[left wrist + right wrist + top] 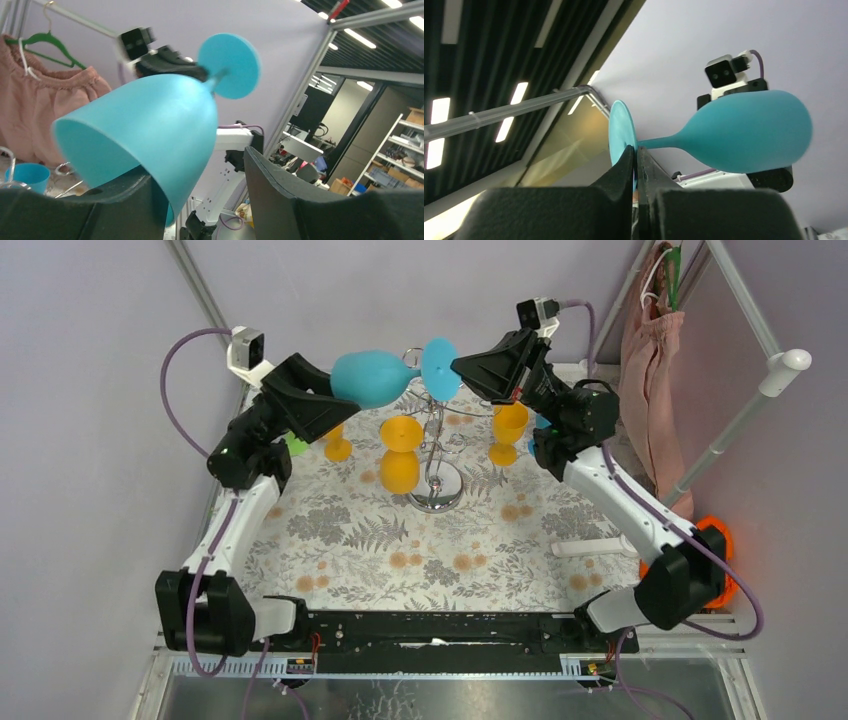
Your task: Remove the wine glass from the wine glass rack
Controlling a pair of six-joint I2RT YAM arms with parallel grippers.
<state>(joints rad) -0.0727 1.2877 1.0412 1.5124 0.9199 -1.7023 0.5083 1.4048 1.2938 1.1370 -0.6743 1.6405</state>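
One blue wine glass (372, 378), tipped sideways just above the one wine glass rack (437, 445). Three orange glasses (400, 455) below. Two arms (240, 510) reaching up and inward: right gripper (458, 365) pinched on the round foot (620, 130), left gripper (333, 390) open over the bowl's rim, one finger inside.

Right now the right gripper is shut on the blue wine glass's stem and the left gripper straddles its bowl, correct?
Not quite. The right gripper is shut on the round foot of the wine glass, not its stem, as the right wrist view shows. The left gripper straddles only the bowl's wall, with one finger inside.
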